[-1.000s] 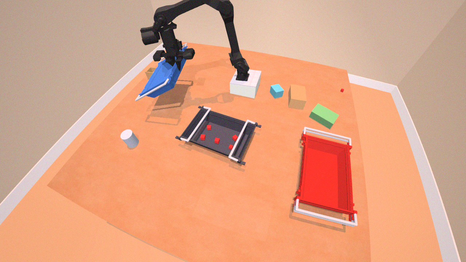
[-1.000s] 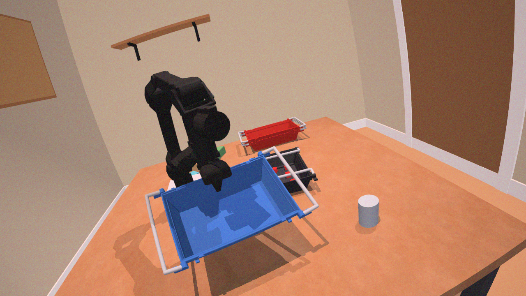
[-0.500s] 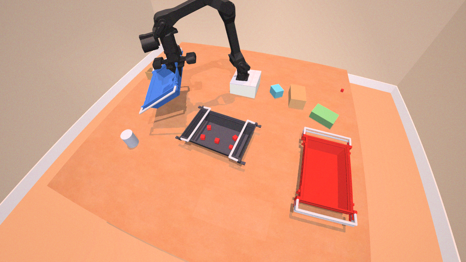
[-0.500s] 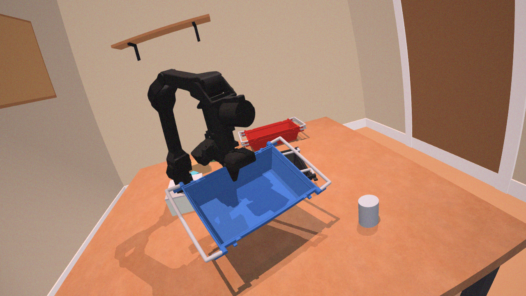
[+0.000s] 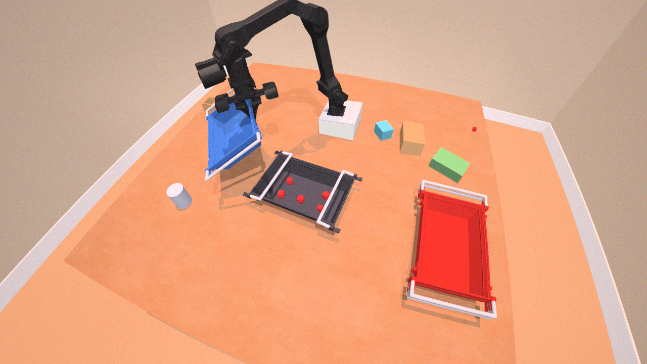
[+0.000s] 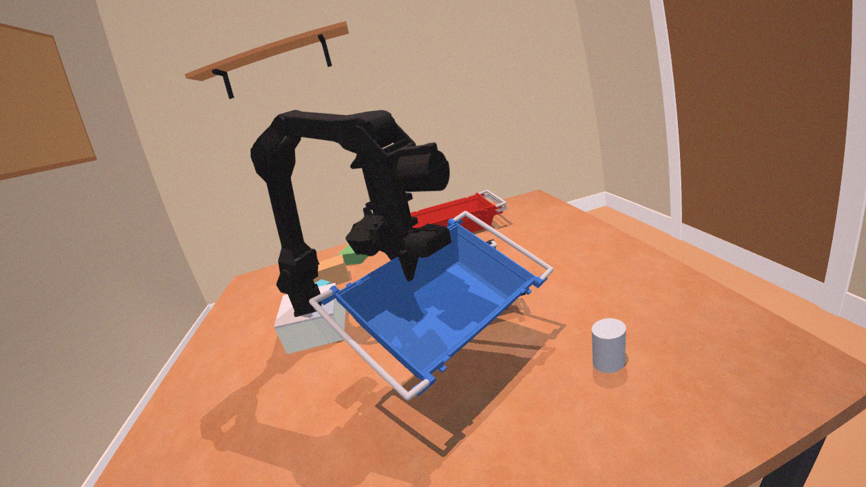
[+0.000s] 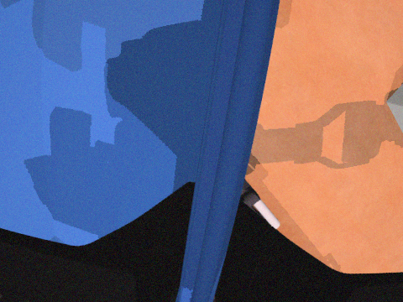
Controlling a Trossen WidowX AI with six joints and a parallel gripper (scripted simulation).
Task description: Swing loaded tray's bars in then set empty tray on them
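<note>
The loaded black tray (image 5: 316, 173) stands on the table with several small red blocks inside. Its left bar (image 5: 274, 176) and right bar (image 5: 331, 196) lie across its top. In the wrist view one bar end (image 7: 267, 215) shows; in the exterior view the blue tray and arm hide most of the black tray. My gripper (image 5: 251, 112) (image 6: 407, 266) (image 7: 204, 195) is shut on a long side wall of the empty blue tray (image 5: 226, 149) (image 6: 460, 296) (image 7: 147, 75). The blue tray hangs tilted in the air, left of the black tray in the top view. Its bars are swung out.
An empty red tray (image 5: 452, 244) (image 6: 454, 212) stands at the right in the top view. A grey cylinder (image 5: 179, 195) (image 6: 608, 345), a cyan cube (image 5: 383, 130), a tan box (image 5: 412, 138), a green block (image 5: 448, 164) and a lone red block (image 5: 474, 129) are also there.
</note>
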